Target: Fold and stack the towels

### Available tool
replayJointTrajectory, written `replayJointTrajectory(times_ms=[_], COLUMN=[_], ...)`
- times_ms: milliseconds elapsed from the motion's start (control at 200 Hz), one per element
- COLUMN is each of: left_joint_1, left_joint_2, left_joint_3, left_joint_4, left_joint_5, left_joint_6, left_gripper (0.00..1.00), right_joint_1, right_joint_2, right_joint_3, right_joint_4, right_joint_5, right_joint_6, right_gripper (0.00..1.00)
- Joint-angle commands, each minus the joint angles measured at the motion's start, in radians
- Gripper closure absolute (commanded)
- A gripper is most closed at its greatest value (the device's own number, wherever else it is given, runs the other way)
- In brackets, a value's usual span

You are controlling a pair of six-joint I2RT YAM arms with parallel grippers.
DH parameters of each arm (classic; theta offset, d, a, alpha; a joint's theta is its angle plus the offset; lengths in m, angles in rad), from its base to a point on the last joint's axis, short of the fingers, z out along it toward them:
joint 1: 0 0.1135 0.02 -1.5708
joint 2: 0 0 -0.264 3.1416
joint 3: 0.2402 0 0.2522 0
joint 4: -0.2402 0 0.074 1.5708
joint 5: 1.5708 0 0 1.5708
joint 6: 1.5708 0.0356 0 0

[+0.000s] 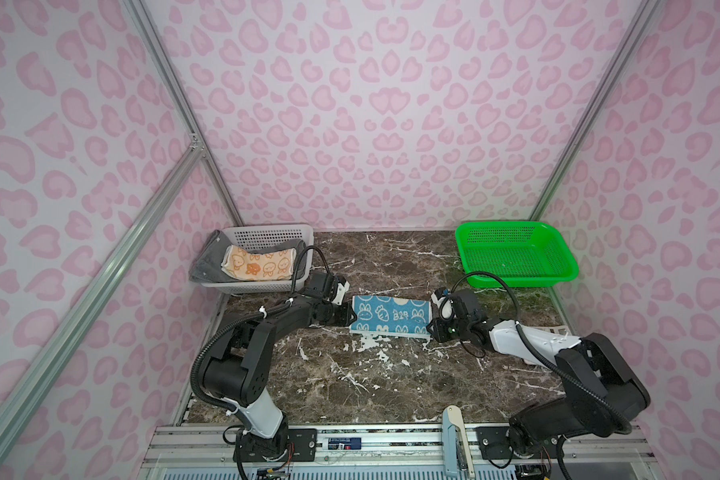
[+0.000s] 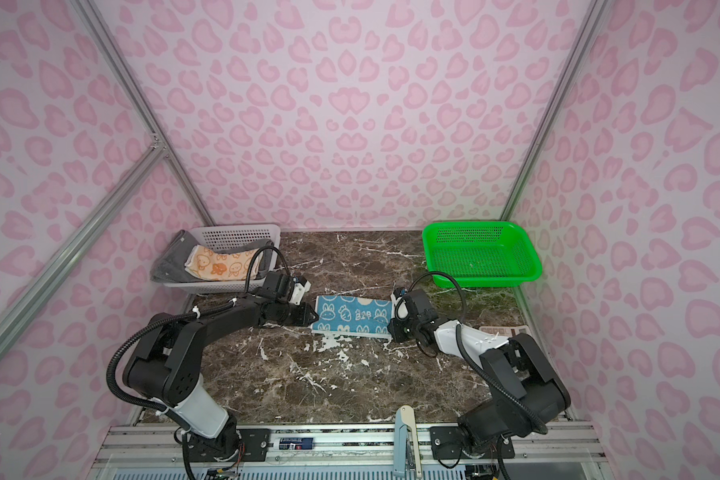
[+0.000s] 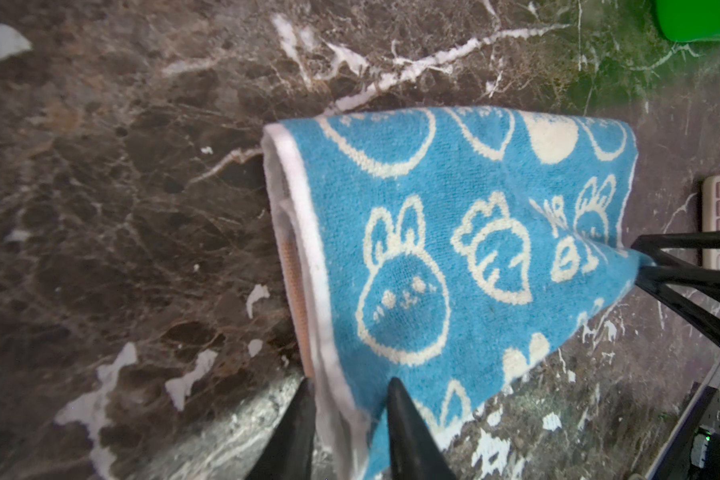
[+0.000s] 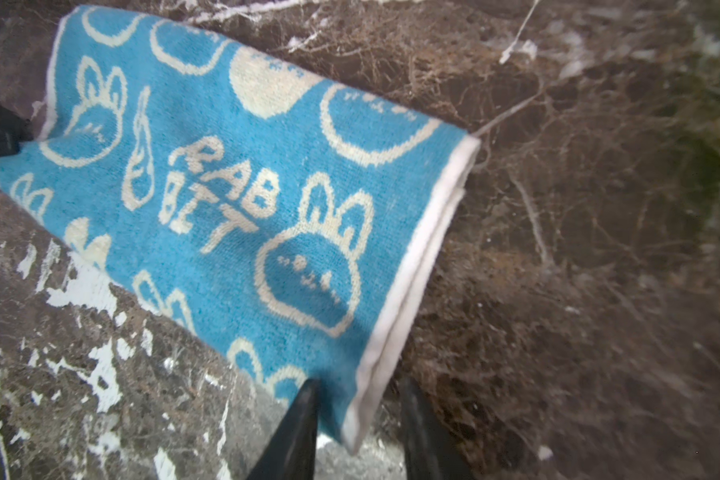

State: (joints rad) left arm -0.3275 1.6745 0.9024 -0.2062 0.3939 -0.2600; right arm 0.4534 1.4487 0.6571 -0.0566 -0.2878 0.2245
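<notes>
the left pincer (image 3: 350,384) stands parted. its two black fingertips straddle the white-hemmed corner of the blue terry towel with cream rabbit-and-carrot prints (image 1: 389,314) without squeezing it. the right pincer (image 4: 360,384) is likewise released, with bare space between one fingertip and the doubled hem at the opposite end. the towel lies on the table between the two arms as a long strip, already doubled over, its two hems lined up at the right pincer's end. in the left wrist view that end looks slightly peaked toward the right pincer.

the step in hand looks like letting go after a first fold. to do it well, draw both pincers straight back, low and level, so no fingertip snags the terry loops and drags the top layer off the lower one. the short ends would then want bringing together.

the dark brown marble-patterned tabletop (image 1: 350,382) is flat, its white veins flaking in places, and cloth should slide on it easily. at its far left corner a white slotted plastic basket (image 1: 267,237) holds the plain dark grey towel (image 1: 208,259) with the orange printed towel (image 1: 258,264) heaped on it. at the far right stands an empty bright green mesh basket (image 1: 520,279). pale walls with pink blotches (image 1: 391,104) close in on three sides.
</notes>
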Motion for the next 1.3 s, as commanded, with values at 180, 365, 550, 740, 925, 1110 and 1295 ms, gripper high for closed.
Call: replayJointTrajectory(times_ms=[180, 365, 550, 740, 925, 1110, 1295], left_joint_1=[0.001, 0.029, 0.071, 0.111, 0.134, 0.139, 0.135], left_joint_2=[-0.123, -0.216, -0.308, -0.377, -0.404, -0.384, -0.323], left_joint_3=[0.036, 0.032, -0.020, -0.082, -0.111, -0.118, -0.159], left_joint_4=[-0.039, -0.030, -0.023, -0.046, -0.065, -0.062, 0.032], left_joint_5=[-0.103, -0.141, -0.117, -0.112, -0.109, -0.080, -0.008], left_joint_6=[-0.090, -0.184, -0.248, -0.265, -0.265, -0.279, -0.347], left_gripper=[0.37, 0.28, 0.24, 0.20, 0.20, 0.20, 0.20], right_joint_1=[0.175, 0.281, 0.367, 0.369, 0.369, 0.367, 0.353], right_joint_2=[-0.135, -0.032, 0.185, 0.376, 0.492, 0.544, 0.539], right_joint_3=[0.042, 0.110, 0.264, 0.395, 0.473, 0.476, 0.439], right_joint_4=[-0.058, 0.008, -0.008, -0.042, -0.081, -0.069, -0.006], right_joint_5=[0.149, 0.149, 0.161, 0.122, 0.159, 0.160, 0.132], right_joint_6=[-0.237, -0.402, -0.517, -0.536, -0.539, -0.529, -0.513], right_gripper=[0.35, 0.25, 0.25, 0.25, 0.34, 0.50, 0.79])
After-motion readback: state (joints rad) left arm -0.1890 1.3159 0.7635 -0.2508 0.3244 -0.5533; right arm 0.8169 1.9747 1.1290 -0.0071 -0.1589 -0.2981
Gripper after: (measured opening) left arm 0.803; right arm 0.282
